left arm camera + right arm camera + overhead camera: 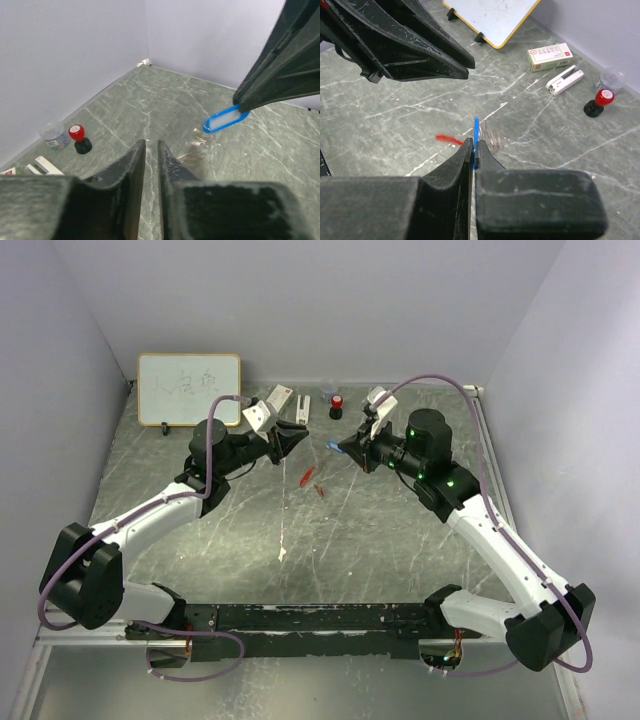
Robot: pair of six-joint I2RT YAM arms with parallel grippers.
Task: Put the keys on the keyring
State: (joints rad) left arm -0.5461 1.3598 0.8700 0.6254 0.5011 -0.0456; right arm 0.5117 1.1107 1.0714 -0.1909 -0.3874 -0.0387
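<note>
Grey marbled worktop (400,530): the right end effector (472,146) clenches the blue key (226,119) aloft, seemingly for threading. The left end effector (151,146), barely parted, grasps nothing. Probably the keyring (309,477) hangs from the blue key.

Both arms wear the same colours: white shells on the long links, chunky black housings at every joint. Off one end of the black base rail (320,618), the left arm (150,515) trails a purple cable (209,455) from its shoulder block out to the wrist. Off the rail's other end, the right arm (500,540) has a matching cable, and green lights (412,432) glow on its black wrist motor. A white camera block (258,415) sits by each wrist, farthest from the rail. Up close, the left gripper (151,142) shows black, wedge-shaped fingers (131,170), scuffed pale along the edges. The right gripper (472,150) looks much the same, matte and finely textured.
</note>
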